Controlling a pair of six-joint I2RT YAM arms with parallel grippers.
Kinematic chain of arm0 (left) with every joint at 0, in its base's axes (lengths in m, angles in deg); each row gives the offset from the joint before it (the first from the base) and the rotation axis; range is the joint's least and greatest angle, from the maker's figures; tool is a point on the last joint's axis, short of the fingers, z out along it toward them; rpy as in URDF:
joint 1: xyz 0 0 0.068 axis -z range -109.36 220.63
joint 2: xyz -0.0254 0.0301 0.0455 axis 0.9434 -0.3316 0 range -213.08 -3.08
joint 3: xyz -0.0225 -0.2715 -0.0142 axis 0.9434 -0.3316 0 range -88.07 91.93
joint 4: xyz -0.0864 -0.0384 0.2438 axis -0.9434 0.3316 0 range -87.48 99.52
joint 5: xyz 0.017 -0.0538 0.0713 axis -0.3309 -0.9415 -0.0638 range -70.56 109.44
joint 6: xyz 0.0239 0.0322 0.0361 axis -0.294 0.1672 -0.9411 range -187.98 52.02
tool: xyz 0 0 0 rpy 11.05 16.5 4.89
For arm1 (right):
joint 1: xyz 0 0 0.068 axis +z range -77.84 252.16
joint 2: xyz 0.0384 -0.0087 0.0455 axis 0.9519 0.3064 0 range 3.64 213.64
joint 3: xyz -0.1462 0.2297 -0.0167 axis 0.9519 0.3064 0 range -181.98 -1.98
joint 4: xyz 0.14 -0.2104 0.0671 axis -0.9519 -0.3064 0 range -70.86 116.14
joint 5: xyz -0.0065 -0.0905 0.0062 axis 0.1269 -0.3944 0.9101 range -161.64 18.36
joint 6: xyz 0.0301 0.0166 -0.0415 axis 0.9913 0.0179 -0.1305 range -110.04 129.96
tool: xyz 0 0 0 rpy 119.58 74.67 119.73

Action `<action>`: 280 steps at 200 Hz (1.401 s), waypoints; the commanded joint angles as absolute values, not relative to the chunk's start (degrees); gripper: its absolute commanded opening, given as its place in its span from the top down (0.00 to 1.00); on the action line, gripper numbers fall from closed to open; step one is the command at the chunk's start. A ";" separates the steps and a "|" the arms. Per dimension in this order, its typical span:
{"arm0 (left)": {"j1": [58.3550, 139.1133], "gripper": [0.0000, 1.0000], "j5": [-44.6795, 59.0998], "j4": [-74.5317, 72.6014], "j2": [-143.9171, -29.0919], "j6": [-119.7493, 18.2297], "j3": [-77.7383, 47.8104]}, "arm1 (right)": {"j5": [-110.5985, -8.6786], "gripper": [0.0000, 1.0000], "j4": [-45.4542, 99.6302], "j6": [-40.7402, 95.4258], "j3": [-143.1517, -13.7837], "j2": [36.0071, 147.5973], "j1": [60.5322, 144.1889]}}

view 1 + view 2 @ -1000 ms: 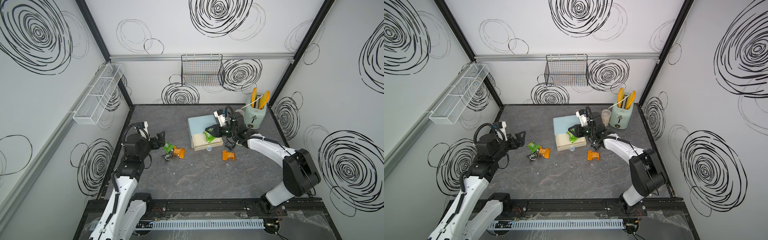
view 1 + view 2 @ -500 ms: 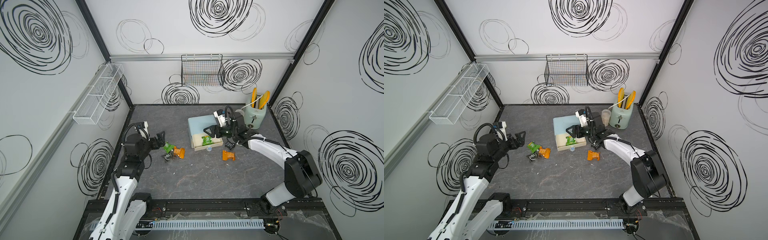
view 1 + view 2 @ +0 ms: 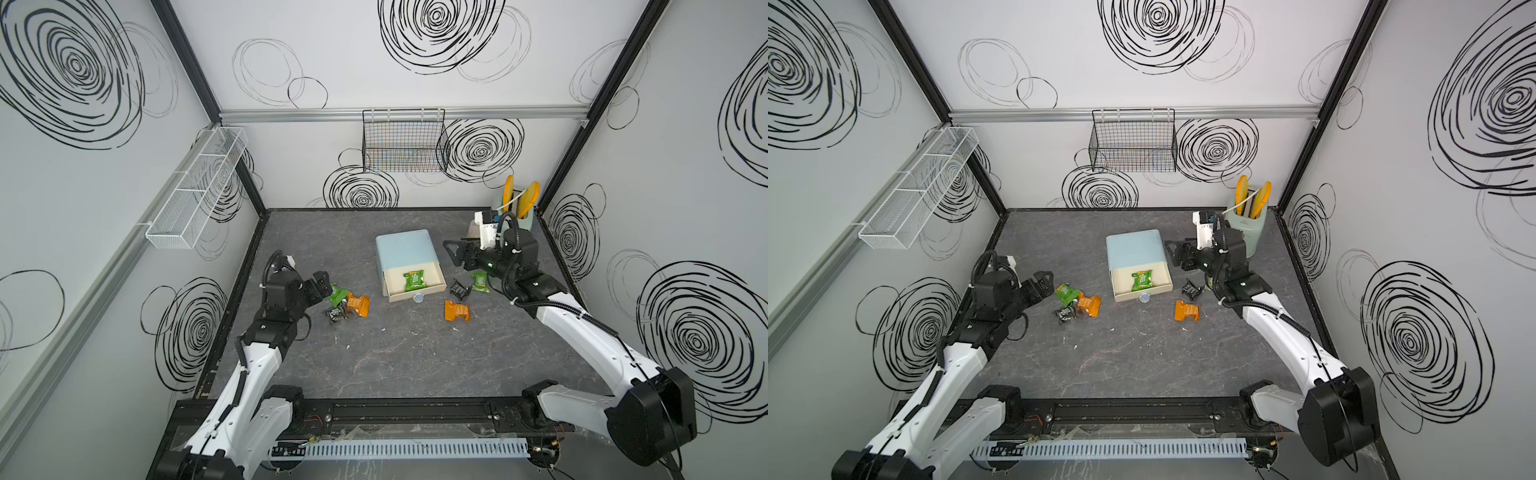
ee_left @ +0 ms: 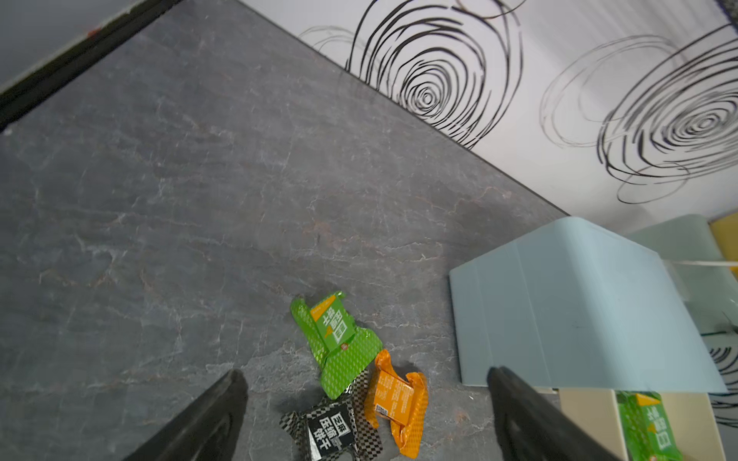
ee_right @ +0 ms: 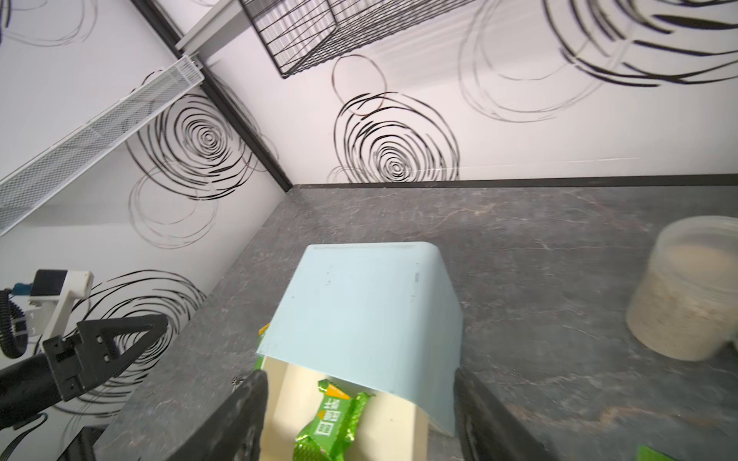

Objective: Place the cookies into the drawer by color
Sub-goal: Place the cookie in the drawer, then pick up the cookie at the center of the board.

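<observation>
The pale-blue drawer [image 3: 405, 249] chest stands mid-table with its cream top drawer [image 3: 436, 286] pulled out; one green cookie [image 3: 414, 280] lies inside, also in the right wrist view [image 5: 331, 423]. My right gripper [image 3: 455, 253] hovers open and empty just right of the chest. Below it on the table lie a black cookie [image 3: 460, 289], a green one [image 3: 480, 281] and an orange one [image 3: 456, 311]. My left gripper [image 3: 322, 286] is open beside a cluster of a green cookie [image 4: 335, 339], an orange cookie [image 4: 397, 399] and a black cookie [image 4: 331, 431].
A mint-green toaster [image 3: 519, 212] holding yellow pieces stands at the back right corner, with a clear jar [image 5: 695, 291] of beige grains near it. A black wire basket [image 3: 405, 141] hangs on the back wall, and a white mesh shelf [image 3: 195, 195] on the left wall.
My right gripper opened and let the green cookie fall into the open drawer, then drew back to the right of the chest. The left arm has moved down.
</observation>
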State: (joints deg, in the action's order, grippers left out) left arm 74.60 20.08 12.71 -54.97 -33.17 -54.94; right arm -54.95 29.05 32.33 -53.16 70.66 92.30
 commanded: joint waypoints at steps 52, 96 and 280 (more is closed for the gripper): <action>78.44 0.02 28.40 12.26 -70.71 -18.81 -51.36 | -55.43 0.26 24.95 30.44 -47.34 65.54 85.66; 78.62 0.02 28.84 11.11 -78.33 -19.21 -49.50 | -54.94 0.26 24.66 30.44 -46.77 65.33 84.75; 82.59 0.27 33.78 13.50 -97.48 -21.85 -37.96 | -53.52 0.26 25.86 31.51 -44.43 63.97 84.73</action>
State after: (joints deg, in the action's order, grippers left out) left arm 82.14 31.49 12.17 -95.45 -22.55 -40.19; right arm -54.32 25.65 31.17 -44.94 65.39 84.96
